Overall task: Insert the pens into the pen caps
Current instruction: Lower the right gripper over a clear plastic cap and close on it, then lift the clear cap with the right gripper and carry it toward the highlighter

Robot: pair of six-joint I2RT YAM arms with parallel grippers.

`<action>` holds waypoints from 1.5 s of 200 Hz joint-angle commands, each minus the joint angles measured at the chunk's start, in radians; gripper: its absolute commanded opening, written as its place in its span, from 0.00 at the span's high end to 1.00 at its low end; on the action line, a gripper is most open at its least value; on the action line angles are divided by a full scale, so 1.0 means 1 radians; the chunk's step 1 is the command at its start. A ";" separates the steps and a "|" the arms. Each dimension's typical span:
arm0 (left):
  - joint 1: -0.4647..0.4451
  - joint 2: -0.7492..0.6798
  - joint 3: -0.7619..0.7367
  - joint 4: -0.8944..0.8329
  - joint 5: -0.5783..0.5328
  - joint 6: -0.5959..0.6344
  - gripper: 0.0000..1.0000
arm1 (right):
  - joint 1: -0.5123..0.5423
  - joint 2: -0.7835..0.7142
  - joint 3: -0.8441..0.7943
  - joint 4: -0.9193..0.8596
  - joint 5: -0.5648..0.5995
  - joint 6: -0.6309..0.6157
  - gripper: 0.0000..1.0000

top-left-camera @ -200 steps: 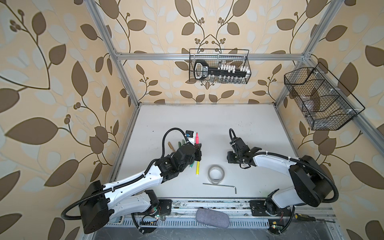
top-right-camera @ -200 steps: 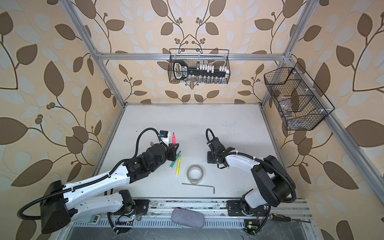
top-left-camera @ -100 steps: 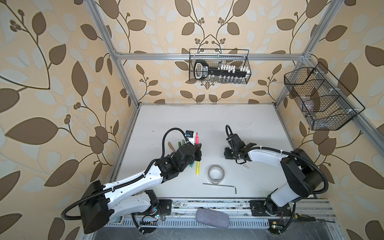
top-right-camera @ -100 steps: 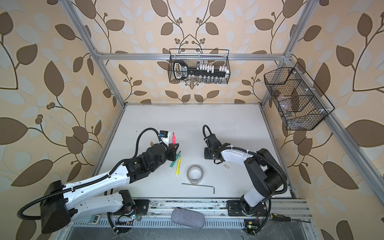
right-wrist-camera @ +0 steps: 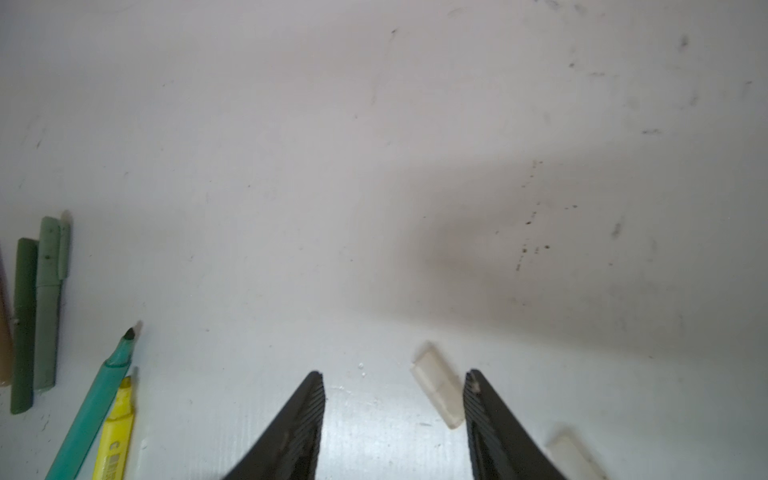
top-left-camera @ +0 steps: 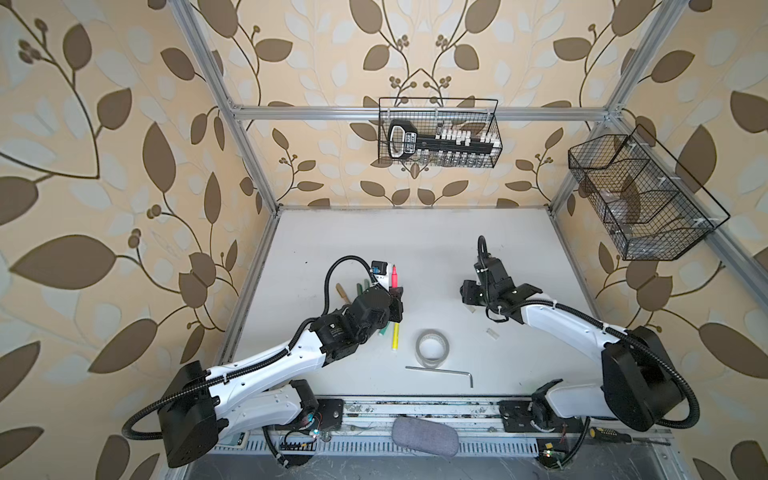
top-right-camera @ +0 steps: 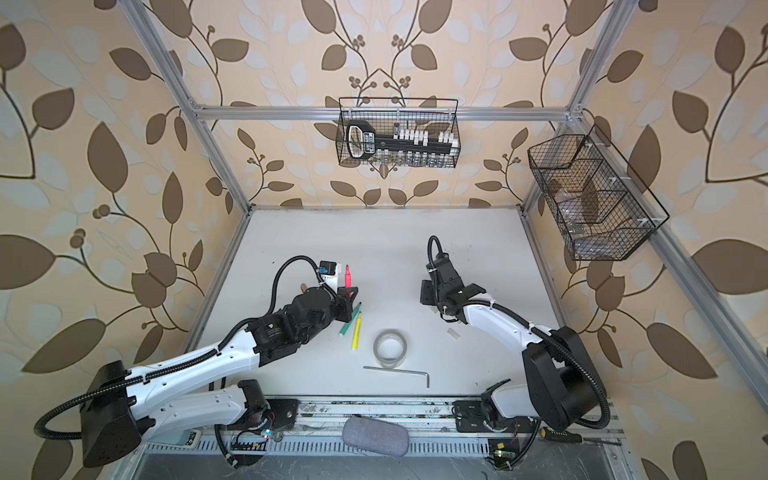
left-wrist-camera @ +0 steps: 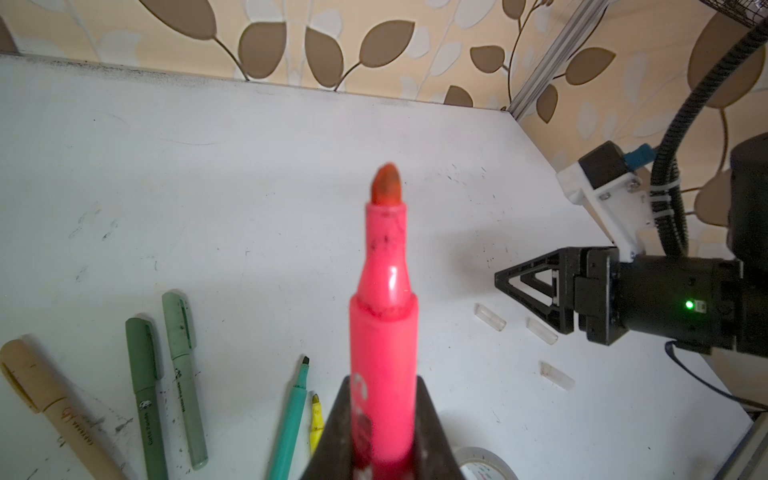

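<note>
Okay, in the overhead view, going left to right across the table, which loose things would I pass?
tan pen → dark green pen → yellow marker → roll of clear tape → clear pen cap

tape roll [top-left-camera: 433, 333] lying flat | hex key [top-left-camera: 438, 370] just beside it | grey pouch [top-left-camera: 424, 436] near front edge

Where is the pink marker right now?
The pink marker is left of centre in both top views, clamped in the left gripper, just beyond the green marker and the yellow marker.
</note>
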 commanded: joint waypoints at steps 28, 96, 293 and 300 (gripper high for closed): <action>0.003 -0.028 0.043 0.004 -0.003 0.005 1.00 | -0.037 0.069 -0.009 -0.069 -0.006 -0.011 0.42; 0.004 -0.029 0.045 0.002 -0.005 0.005 1.00 | -0.036 0.195 0.032 -0.089 -0.048 -0.023 0.43; 0.003 -0.043 0.044 -0.001 0.001 0.005 1.00 | 0.033 0.316 0.102 -0.143 0.027 -0.028 0.71; 0.003 -0.043 0.044 -0.001 0.003 0.004 1.00 | 0.032 0.313 0.100 -0.143 0.028 -0.026 0.72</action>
